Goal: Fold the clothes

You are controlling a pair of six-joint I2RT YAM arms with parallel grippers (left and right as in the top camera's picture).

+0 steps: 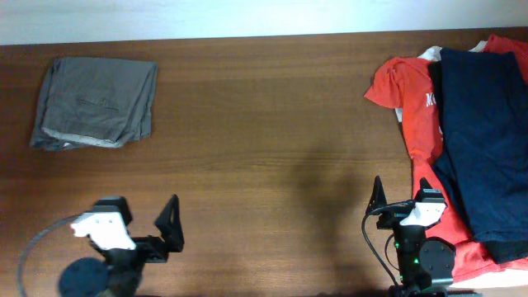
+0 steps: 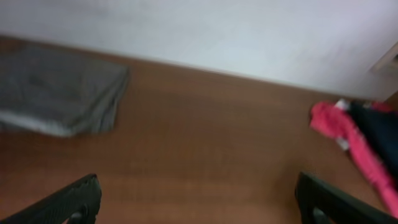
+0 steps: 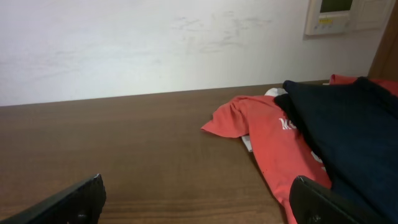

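The grey shorts [image 1: 93,102] look folded; the left gripper [image 1: 140,216] and right gripper [image 1: 403,198], well apart from them, gape empty, so only checking seems left.

The left arm [image 1: 111,239] stands at the near left side, with a white wrist piece [image 1: 101,224] above its dark round base [image 1: 81,279]. The left hand [image 1: 140,213] is spread wide and holds nothing; its two black fingers [image 2: 71,202] point toward the far side and show in the lower corners of the left wrist view. The right arm [image 1: 422,247] stands at the near right side, drawn in over its own base, where a small green light [image 1: 417,262] shows. The right hand [image 1: 403,198] is also spread wide and empty, with its fingers [image 3: 68,200] in the two lower corners of the right wrist view. The two hands are well apart.
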